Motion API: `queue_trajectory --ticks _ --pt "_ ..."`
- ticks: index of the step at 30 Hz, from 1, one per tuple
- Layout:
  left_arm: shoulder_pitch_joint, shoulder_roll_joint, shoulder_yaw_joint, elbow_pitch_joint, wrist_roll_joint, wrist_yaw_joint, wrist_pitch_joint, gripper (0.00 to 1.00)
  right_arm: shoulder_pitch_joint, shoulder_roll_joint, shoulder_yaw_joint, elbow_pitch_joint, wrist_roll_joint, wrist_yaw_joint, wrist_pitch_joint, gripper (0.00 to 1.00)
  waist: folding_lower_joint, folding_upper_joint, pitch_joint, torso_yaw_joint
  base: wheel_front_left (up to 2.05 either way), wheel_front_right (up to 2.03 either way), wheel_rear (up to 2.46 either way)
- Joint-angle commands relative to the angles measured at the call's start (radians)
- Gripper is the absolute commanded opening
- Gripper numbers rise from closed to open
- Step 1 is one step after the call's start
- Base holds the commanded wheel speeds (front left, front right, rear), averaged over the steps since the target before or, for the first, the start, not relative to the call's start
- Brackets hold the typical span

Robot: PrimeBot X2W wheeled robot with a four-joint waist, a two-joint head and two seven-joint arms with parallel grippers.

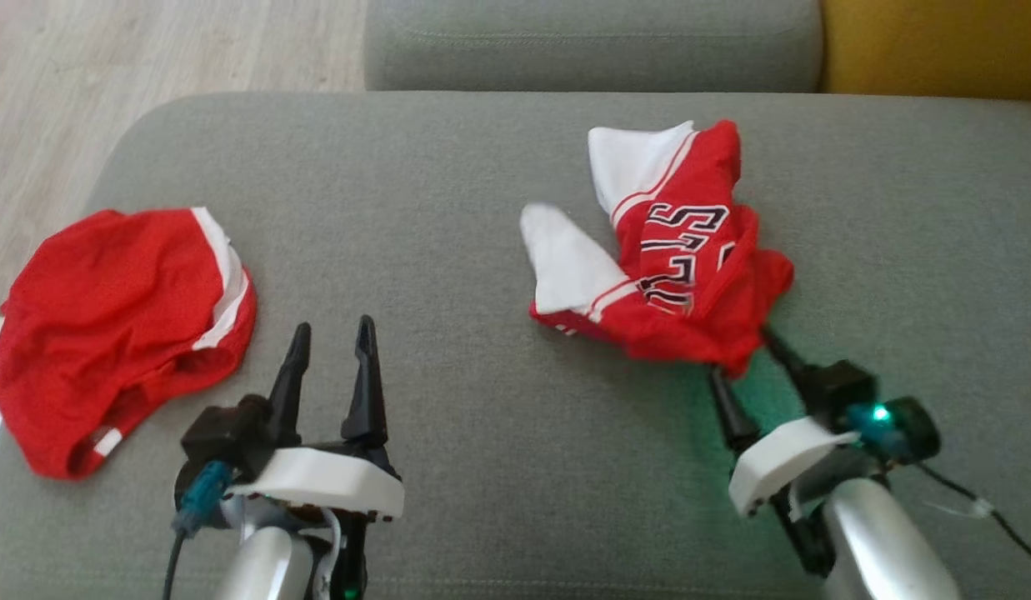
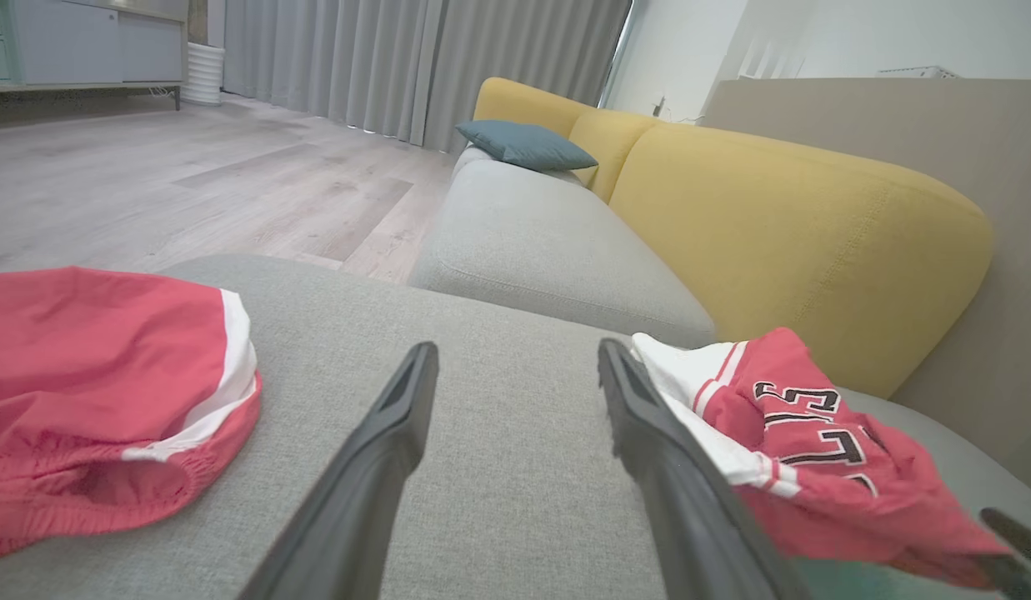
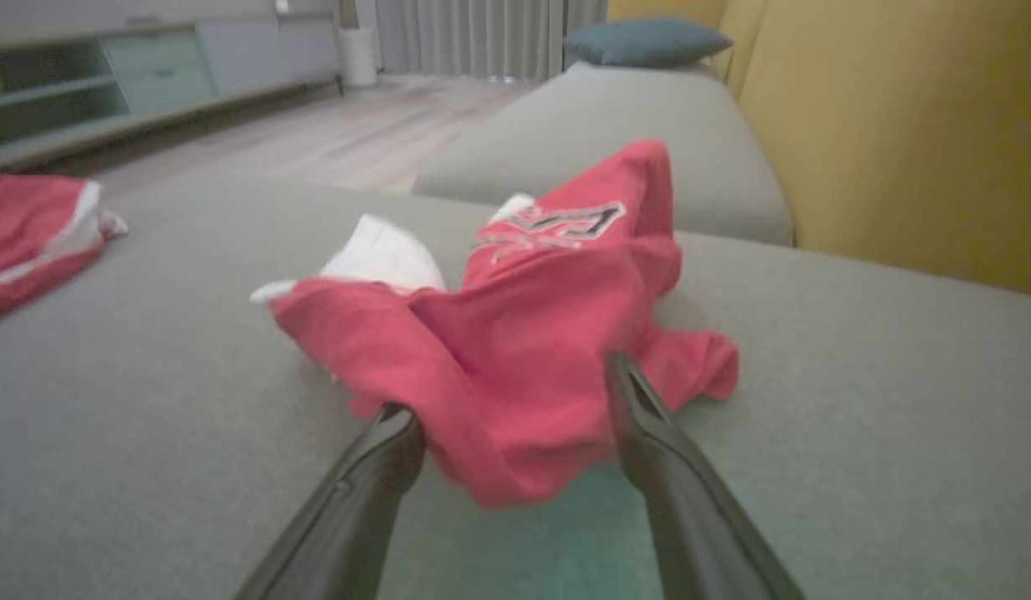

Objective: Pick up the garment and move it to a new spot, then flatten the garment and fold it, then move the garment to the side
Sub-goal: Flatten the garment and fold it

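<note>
Garment (image 1: 690, 250), crumpled centre-right, seems draped across the open right pincer (image 1: 742, 354), so withdrawing could snag and drag it.

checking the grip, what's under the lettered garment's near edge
Grey cushion and the open right gripper, fingertips covered by the lettered garment. Beneath its crumpled middle is hidden.

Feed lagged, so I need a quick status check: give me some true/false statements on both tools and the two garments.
1. The left tool hangs open over bare cushion. True.
2. The right tool is clamped shut on the lettered jersey. False: its fingers stand wide apart, cloth bunched between them.
3. The jersey lies flat. False: it is crumpled.
4. The red shorts lie to the robot's left. True.
</note>
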Motion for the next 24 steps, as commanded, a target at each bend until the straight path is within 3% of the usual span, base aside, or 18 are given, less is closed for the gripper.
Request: queue_trajectory --ticks 1,10,18,24 --pt "-0.022 0.002 0.039 -0.039 0.012 -0.006 -0.005 1.00 -0.008 0.011 -0.002 -0.083 0.023 0.004 -0.033 1.00 0.0000 -0.0001 -0.008 -0.012 0.00 0.00 0.00" --pt "-0.024 0.002 0.049 -0.074 0.023 -0.009 -0.005 1.00 0.068 0.012 -0.107 -0.261 0.093 0.004 -0.100 1.00 0.0000 -0.0001 -0.028 -0.046 0.00 0.00 0.00" --pt "-0.015 0.002 0.053 -0.086 0.018 -0.009 -0.005 1.00 0.141 0.012 -0.117 -0.304 0.137 0.004 -0.105 1.00 0.0000 -0.0001 -0.021 -0.071 0.00 0.00 0.00" --pt "-0.024 0.002 0.046 -0.091 0.020 -0.013 -0.005 1.00 0.107 0.012 -0.127 -0.284 0.161 0.004 -0.095 1.00 0.0000 -0.0001 0.000 -0.071 0.00 0.00 0.00"
